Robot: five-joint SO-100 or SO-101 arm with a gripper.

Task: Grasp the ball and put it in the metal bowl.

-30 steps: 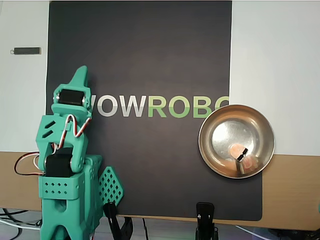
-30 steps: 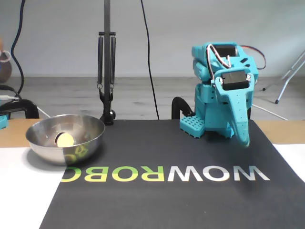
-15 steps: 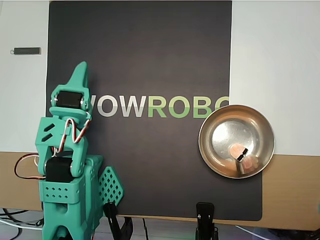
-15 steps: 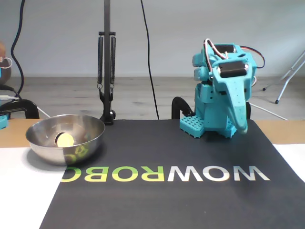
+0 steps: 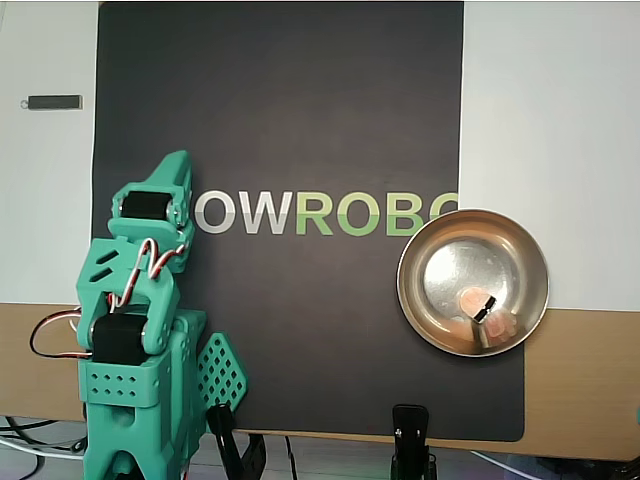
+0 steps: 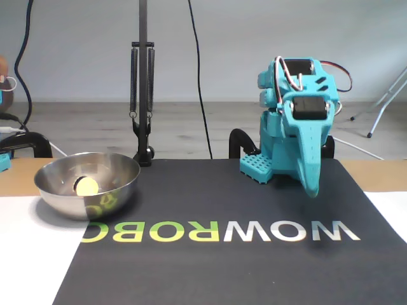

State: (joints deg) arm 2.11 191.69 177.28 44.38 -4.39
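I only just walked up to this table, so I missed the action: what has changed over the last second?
Only the arm moved: its tool drew back toward the base, folding in over the black mat, and holds nothing. The ball stayed lying inside the metal bowl, and the bowl has not shifted.

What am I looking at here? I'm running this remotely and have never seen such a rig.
The teal machine is a small robot arm with two fingers at its tip. One camera looks straight down at the table; the other stands at table height, facing the arm from across the black mat. The arm sits folded by its base, its fingers pointing down at the mat and holding nothing; whether they are open or shut cannot be told. The ball already lies inside the metal bowl, far from the arm. A small dark stick lies off the mat.
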